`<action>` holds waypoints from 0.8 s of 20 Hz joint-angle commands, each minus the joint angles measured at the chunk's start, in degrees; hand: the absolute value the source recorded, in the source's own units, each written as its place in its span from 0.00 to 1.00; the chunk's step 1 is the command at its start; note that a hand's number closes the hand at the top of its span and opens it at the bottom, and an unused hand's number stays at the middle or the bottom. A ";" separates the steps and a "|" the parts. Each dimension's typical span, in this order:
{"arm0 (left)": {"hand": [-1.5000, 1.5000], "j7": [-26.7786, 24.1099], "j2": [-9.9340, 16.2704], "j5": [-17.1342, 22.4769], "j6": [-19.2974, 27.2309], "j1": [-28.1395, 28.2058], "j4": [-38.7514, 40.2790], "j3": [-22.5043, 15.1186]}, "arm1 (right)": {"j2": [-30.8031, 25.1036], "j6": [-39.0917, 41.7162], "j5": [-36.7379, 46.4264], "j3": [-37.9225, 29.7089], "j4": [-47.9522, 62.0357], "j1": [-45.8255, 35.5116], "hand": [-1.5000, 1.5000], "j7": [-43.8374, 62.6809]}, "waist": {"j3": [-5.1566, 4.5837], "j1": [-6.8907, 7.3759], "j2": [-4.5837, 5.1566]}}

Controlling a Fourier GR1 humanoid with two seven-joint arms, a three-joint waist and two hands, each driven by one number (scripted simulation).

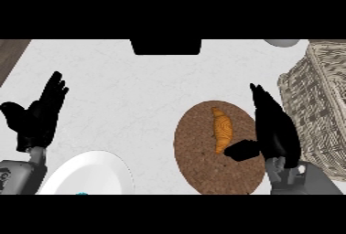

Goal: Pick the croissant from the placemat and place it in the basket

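– Where is the croissant (pixel 221 129)?
– On the brown placemat (pixel 202 155). The right robot hand (pixel 273 132) beside it is released, fingers straight.
– And the basket (pixel 317 105)?
– Cut off at the edge. The left robot hand (pixel 37 119) rests open.

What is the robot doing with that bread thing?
The robot is going for the croissant, which lies on the round brown placemat. Its right hand is beside the croissant, fingers straight and thumb pointing toward it, but nothing is held. The wicker basket waits at the right, next to the placemat. The left hand rests open at the left, above a white plate.
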 commanded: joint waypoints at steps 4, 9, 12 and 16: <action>0.50 -2.18 -3.68 -2.93 -1.34 1.07 1.93 0.85 | 6.30 -5.52 9.40 0.58 4.08 6.67 0.00 -2.82 | 0.03 0.25 0.12; 0.50 0.74 -2.93 -3.85 -3.93 -2.78 2.95 3.82 | 9.46 -7.82 13.83 -2.11 10.65 6.34 0.00 -8.55 | 0.04 0.28 0.16; 0.50 3.27 -5.23 -6.46 -2.37 -3.19 1.44 3.55 | 11.01 -9.17 16.92 -0.54 9.56 10.94 0.00 -10.57 | 0.05 0.20 0.12; 0.50 0.76 -6.00 -6.53 -5.53 -5.00 5.81 7.30 | 14.39 -7.25 17.28 -3.52 9.98 8.58 0.00 -11.31 | 0.03 0.17 0.14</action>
